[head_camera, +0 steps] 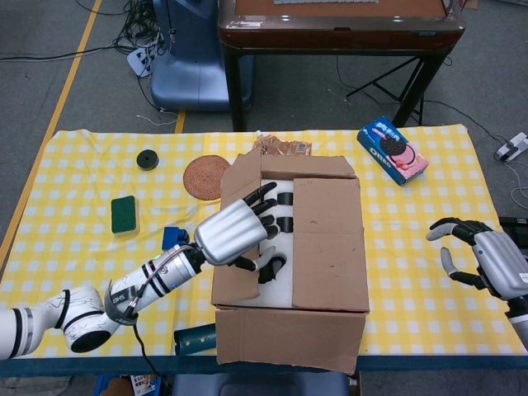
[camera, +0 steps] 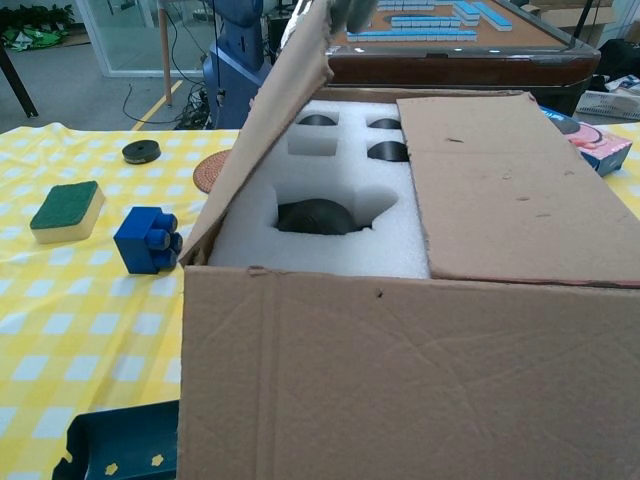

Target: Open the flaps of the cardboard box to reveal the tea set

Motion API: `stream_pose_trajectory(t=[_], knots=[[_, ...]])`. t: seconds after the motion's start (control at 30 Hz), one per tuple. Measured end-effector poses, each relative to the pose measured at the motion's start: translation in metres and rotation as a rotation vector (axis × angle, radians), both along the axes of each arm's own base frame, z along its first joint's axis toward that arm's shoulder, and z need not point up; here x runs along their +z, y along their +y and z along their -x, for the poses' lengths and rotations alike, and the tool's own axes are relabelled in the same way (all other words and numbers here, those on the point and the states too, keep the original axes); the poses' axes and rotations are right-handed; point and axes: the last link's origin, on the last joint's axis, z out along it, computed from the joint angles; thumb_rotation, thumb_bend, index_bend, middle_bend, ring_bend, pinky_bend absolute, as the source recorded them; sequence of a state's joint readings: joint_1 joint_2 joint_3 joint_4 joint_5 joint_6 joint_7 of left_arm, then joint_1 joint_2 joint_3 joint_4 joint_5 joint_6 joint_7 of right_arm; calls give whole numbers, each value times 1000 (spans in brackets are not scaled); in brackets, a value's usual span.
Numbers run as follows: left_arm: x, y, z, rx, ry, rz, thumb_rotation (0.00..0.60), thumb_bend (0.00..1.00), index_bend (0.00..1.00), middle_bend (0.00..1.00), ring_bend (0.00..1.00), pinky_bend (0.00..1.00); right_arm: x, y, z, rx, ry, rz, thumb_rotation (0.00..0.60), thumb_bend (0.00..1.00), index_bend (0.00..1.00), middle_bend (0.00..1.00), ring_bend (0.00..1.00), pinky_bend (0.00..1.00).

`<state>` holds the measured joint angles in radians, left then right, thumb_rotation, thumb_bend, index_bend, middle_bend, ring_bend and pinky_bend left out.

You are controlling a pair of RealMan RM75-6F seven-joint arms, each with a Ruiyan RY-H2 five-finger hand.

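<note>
Right flap (camera: 500, 190) hides half the tea set (camera: 320, 215).

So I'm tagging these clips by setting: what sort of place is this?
Probably a robotics lab or test room, not a home. A yellow checked table stands on grey floor with loose cables and a power strip, a blue machine base behind it, and a mahjong table nearby.

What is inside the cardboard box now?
Inside the cardboard box lies white foam with cut-outs holding dark tea set pieces. The right flap lies flat and covers the other half, so that part is hidden.
</note>
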<state>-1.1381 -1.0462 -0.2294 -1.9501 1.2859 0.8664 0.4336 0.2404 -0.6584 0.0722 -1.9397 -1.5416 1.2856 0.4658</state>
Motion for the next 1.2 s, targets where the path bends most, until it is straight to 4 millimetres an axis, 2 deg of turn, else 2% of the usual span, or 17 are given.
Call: stream_pose_trajectory(t=[0.37, 0.97, 1.2], knots=[[35, 10, 31, 63, 52, -130, 110, 585, 595, 507, 205, 0, -3, 1, -7, 14, -8, -10, 600, 538, 393, 312, 318, 257], [52, 21, 74, 217, 194, -256, 120, 584, 581, 506, 205, 0, -5, -1, -11, 24, -6, -25, 600, 538, 393, 312, 318, 257], [60, 20, 81, 278, 120, -278, 123, 582, 546, 505, 206, 0, -9, -5, -16, 50, 20, -55, 600, 544, 393, 312, 318, 257]])
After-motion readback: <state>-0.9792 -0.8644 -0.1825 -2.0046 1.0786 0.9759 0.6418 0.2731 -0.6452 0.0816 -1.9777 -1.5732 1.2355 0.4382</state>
